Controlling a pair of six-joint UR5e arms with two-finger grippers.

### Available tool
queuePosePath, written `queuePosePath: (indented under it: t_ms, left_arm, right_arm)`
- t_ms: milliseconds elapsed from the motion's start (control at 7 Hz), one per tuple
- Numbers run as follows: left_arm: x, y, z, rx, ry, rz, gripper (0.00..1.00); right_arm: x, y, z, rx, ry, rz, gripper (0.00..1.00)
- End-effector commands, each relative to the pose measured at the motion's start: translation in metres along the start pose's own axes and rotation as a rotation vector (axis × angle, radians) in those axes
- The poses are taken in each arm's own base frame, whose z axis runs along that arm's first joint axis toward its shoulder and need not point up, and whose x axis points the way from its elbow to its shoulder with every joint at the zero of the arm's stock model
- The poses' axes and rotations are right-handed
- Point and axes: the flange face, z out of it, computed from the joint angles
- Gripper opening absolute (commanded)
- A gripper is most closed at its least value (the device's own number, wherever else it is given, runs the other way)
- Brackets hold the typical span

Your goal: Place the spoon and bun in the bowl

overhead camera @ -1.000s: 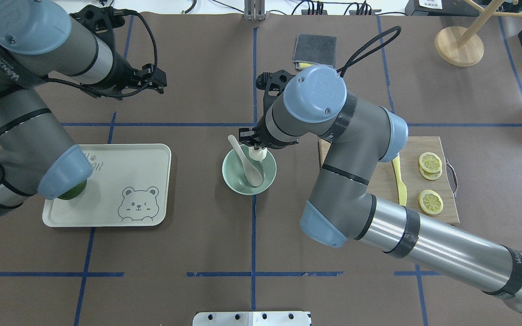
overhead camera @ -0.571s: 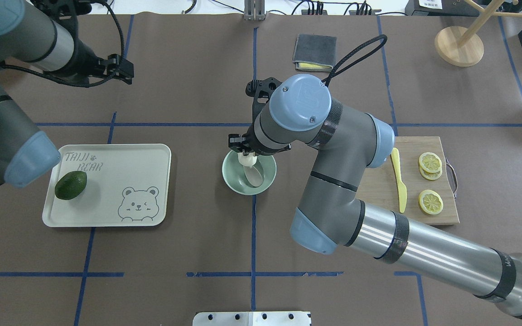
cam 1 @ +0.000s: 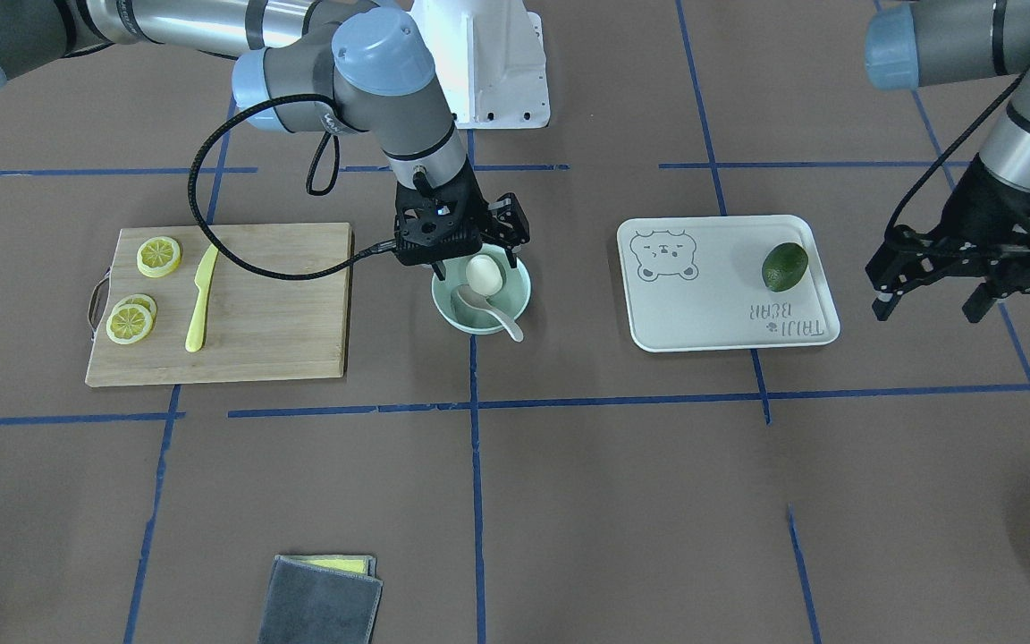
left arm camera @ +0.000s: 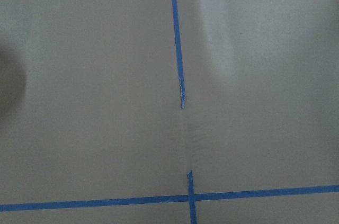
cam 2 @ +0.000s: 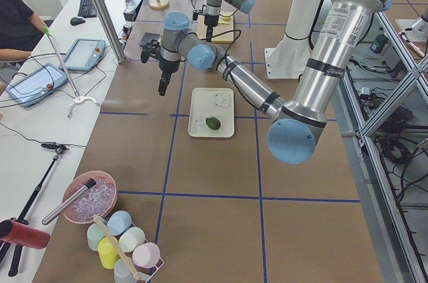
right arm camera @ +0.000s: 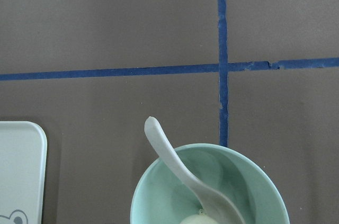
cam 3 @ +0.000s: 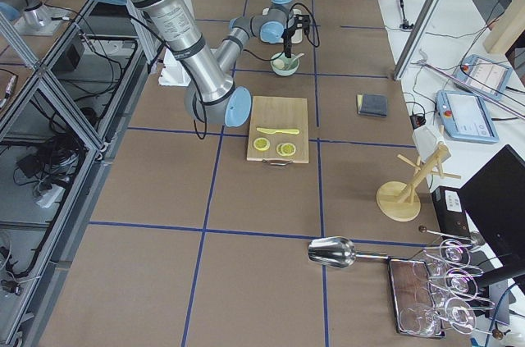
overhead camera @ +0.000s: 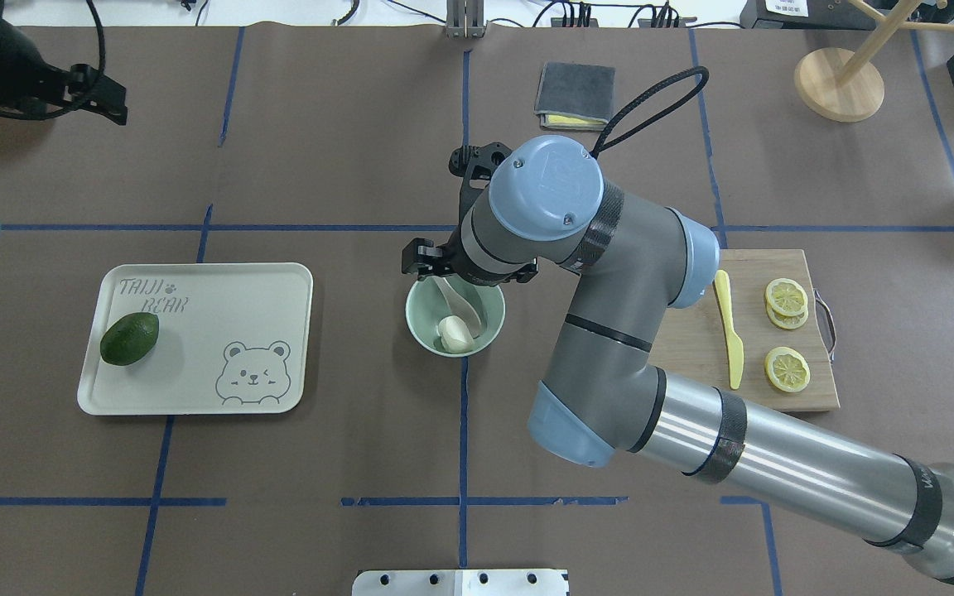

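On the brown paper-covered counter, the small round white bun is seen lying free in the robot-side half of the round pale mint-green bowl. It rests just beside the scoop of the small off-white soup spoon. The spoon's long axis runs from the bowl's middle away from the robot and slightly to its left, w/ the handle tip propped over the far rim. Directly above the bun the right claw is held, jaws apart and nothing gripped. Both things thus lie below it, so the task is judged done bar a straight-up retreat, the bun being straight under the fingers. The left claw, likewise spread and empty, is well apart, off beyond the flat cream tray. The right arm is thus by far the nearer. "TAIJI BEAR" is read on the tray, above a bear drawing, w/ a dark green avocado beside it. No other legible writing is made out.
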Motion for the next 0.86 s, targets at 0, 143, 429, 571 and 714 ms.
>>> queuePosePath:
  t_ms: [0, 143, 429, 571, 714]
  left_arm:
    - [-0.101, 0.018, -0.007, -0.047, -0.022, 0.089, 1.00]
    - [-0.150, 0.032, -0.009, -0.077, -0.011, 0.123, 1.00]
    - [-0.228, 0.064, -0.003, -0.133, 0.018, 0.144, 1.00]
    - [-0.257, 0.080, -0.001, -0.160, 0.020, 0.102, 1.00]
    - [-0.277, 0.090, 0.001, -0.193, 0.016, 0.088, 1.00]
  right_arm:
    - [0.018, -0.016, -0.030, 0.006, 0.077, 0.020, 1.00]
    - [0.035, -0.028, -0.060, 0.001, 0.122, -0.039, 1.00]
    - [0.123, -0.076, -0.112, -0.030, 0.196, -0.118, 1.00]
    - [0.179, -0.104, -0.136, -0.060, 0.193, -0.141, 1.00]
    - [0.249, -0.130, -0.164, -0.096, 0.182, -0.192, 1.00]
